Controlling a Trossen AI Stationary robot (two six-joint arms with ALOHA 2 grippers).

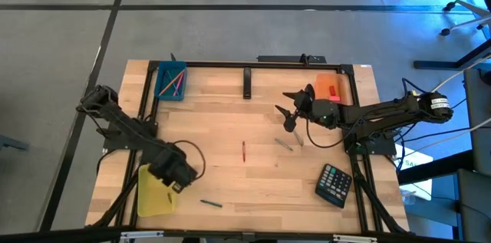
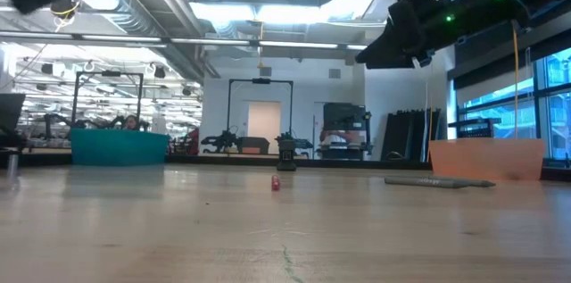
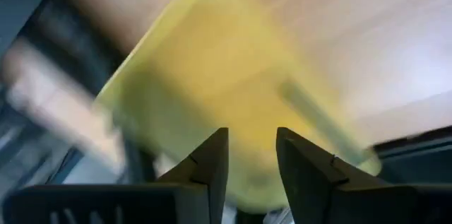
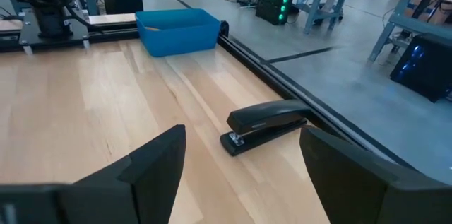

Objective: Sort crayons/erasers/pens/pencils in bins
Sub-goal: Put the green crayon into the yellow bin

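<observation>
pale wood surface (image 1: 253, 189), three bins at its edges. left claw (image 1: 178, 184) hangs over the yellow bin (image 1: 153, 195), fingers slightly parted, nothing between them. right claw (image 1: 289, 110) is spread wide near the orange bin (image 1: 330, 87). the red stick (image 1: 244, 151) lies mid-surface: light, stiff, likely to roll, best pinched across its middle. erasers i can't make out; yellow bin's contents blur.

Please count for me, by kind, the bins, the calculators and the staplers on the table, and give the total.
Bins: 3 (teal-blue bin, orange bin, yellow bin)
Calculator: 1
Stapler: 1
Total: 5
</observation>
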